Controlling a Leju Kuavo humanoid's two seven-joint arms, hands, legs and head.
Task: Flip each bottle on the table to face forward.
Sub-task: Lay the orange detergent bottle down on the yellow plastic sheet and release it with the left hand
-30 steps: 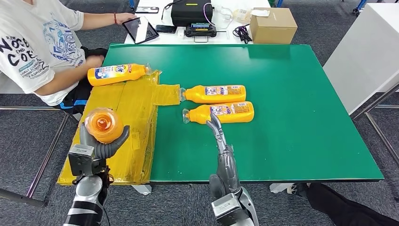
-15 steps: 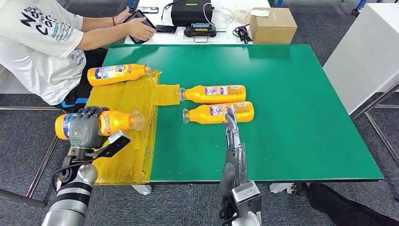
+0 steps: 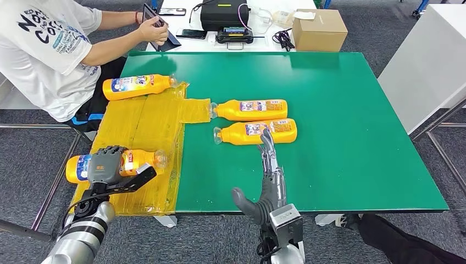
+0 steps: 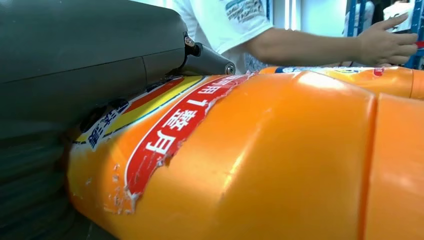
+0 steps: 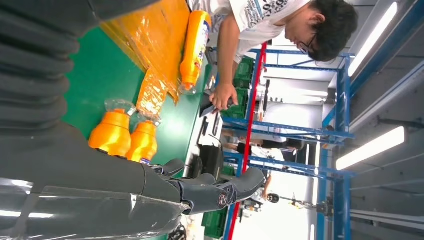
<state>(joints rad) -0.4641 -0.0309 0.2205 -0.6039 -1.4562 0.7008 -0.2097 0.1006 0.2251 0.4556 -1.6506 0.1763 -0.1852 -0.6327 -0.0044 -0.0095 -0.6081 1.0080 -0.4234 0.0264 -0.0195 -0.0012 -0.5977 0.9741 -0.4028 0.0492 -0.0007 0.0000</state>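
Your left hand [image 3: 105, 165] is wrapped over the held bottle [image 3: 115, 163] at the near left, above the yellow plastic sheet [image 3: 144, 118] and off the green worktop [image 3: 340, 104]; its long axis runs left to right with the clear cap towards the worktop, and the left wrist view shows its torn red label turned towards the palm; if you let go while it hangs past the sheet's outer edge, it could roll off to the floor; a smooth round body may also twist in the grip and end label-down. Further back on the sheet, the far bottle [image 3: 137, 86] lies along the same axis, cap to the right, close to the seated person [image 3: 52, 55]. On the worktop, two bottles lie side by side, the rear bottle [image 3: 250, 109] and the front bottle [image 3: 258, 131], both with caps pointing left. Your right hand [image 3: 270, 165] is spread flat and holds nothing, fingertips well above the front bottle; a careless push there may roll it into its neighbour and undo both facings.
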